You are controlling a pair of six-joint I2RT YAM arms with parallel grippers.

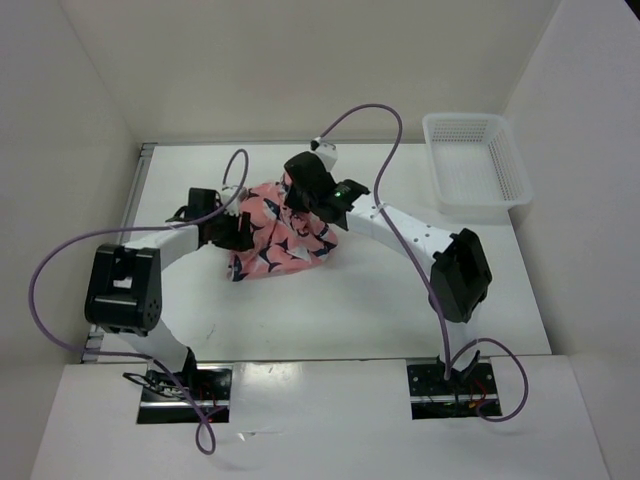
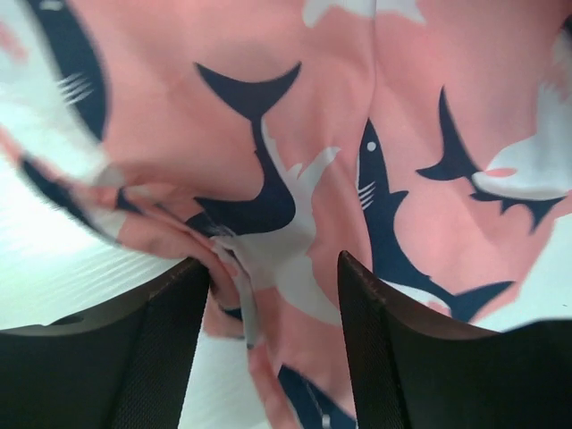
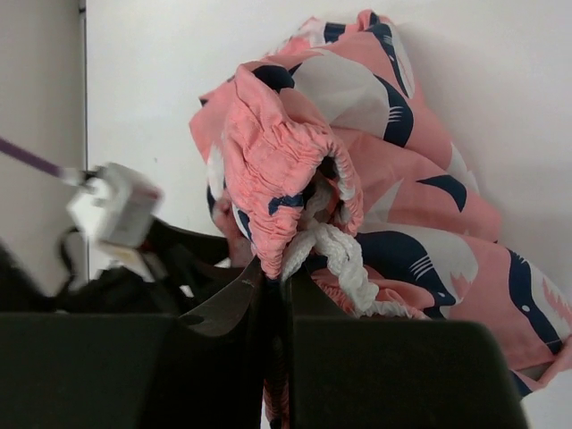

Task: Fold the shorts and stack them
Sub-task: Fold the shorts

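The shorts [image 1: 285, 235], salmon pink with navy-and-white sharks, sit bunched in a heap at the table's middle. My right gripper [image 1: 300, 200] is above the heap's far edge. In the right wrist view it [image 3: 286, 268] is shut on the gathered waistband of the shorts [image 3: 357, 143], next to the white drawstring [image 3: 344, 259]. My left gripper [image 1: 240, 232] is at the heap's left side. The left wrist view shows it [image 2: 273, 268] open, its fingers well apart, with a folded edge of the shorts [image 2: 295, 134] lying between and beyond the tips, against the left finger [image 2: 179, 304].
A white mesh basket [image 1: 476, 165] stands at the table's back right corner. White walls close in the table on the left, back and right. The left arm's wrist with its white cable plug [image 3: 116, 210] is close to the right gripper.
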